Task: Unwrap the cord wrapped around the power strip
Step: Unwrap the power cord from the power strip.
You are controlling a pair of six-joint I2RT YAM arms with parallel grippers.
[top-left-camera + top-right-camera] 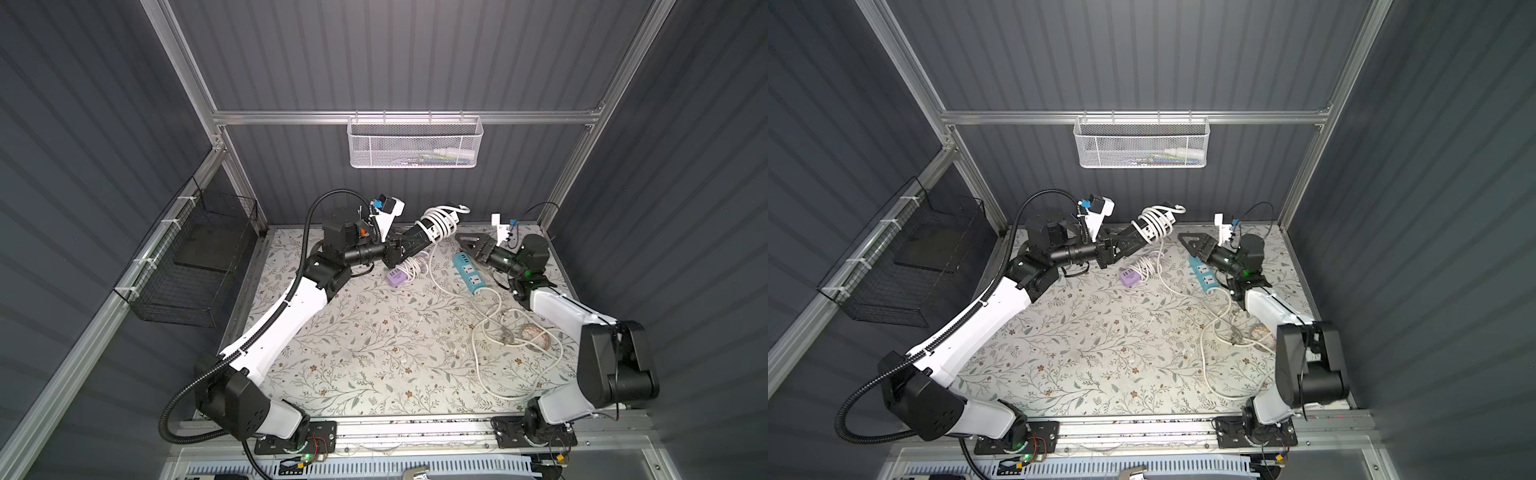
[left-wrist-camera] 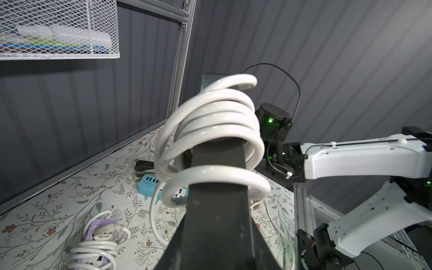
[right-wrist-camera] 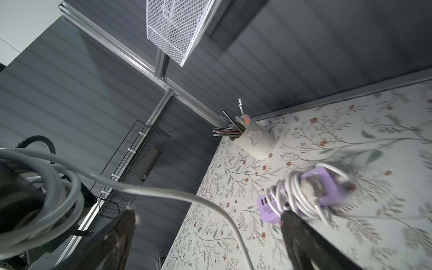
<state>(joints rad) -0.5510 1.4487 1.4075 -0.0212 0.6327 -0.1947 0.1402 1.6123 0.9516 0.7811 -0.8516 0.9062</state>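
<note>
In both top views the left pincer (image 1: 409, 245) is pressed shut on one end of a dark rectangular power strip (image 1: 420, 236). It holds the strip off the floral-patterned bench (image 1: 353, 357) near the back edge, upper centre of frame. A thick white cord (image 1: 438, 220) coils round the strip's far half, and one strand hangs to the bench. The right pincer (image 1: 463, 243) is spread wide just right of the coil and grips nothing. Open bench fills the lower centre.

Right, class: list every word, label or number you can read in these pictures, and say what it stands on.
No text here is legible.
Blue strip: a printed label, too small to read.
Purple strip: print on its end, blurred.
Black basket: a small tag, too small to read.
</note>
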